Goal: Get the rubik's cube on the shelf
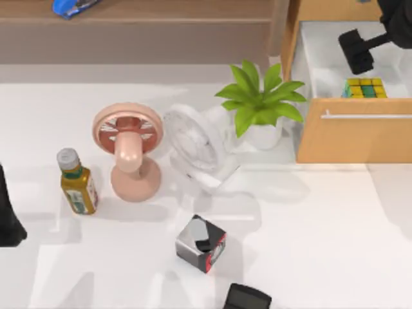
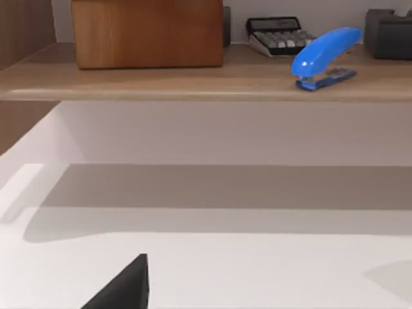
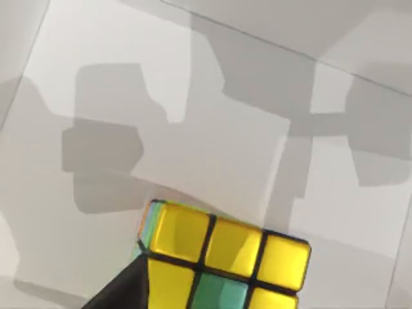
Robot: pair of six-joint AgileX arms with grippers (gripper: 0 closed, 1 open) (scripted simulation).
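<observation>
**Entry: rubik's cube, lying in open drawer, awaiting transfer to shelf**

Item. The rubik's cube (image 1: 365, 88) is located in the pulled-out drawer (image 1: 335, 58) of the orange-tan cabinet at the table's far right corner, against the drawer's front panel (image 1: 357, 135). Its upper face shows yellow and green squares in a dark grid.

Handling, as judged. A small, rigid, light object is expected; the glossy plastic faces are likely slippery. Two opposite flat side faces are recommended as the grip, taken squarely so the cube does not twist out. It is not considered fragile.

Tool. The right gripper (image 1: 358, 55) is held over the drawer, just behind the cube and apart from it; nothing is held. How wide its fingers stand cannot be told. In the right wrist view the cube (image 3: 222, 257) is seen close below on the pale drawer floor. The left arm (image 1: 9, 215) is parked at the table's left edge.

Edges and room. The cube's front face is blocked by the front panel and the cabinet wall stands near; access from above is favoured, followed by a straight lift over the drawer rim.

Destination. The shelf (image 1: 161, 13) runs along the table's far edge. Occupants noted: blue stapler (image 2: 324, 56), calculator (image 2: 278, 33), wooden box (image 2: 148, 32). Open ledge is available between the stapler and the cabinet.
</observation>
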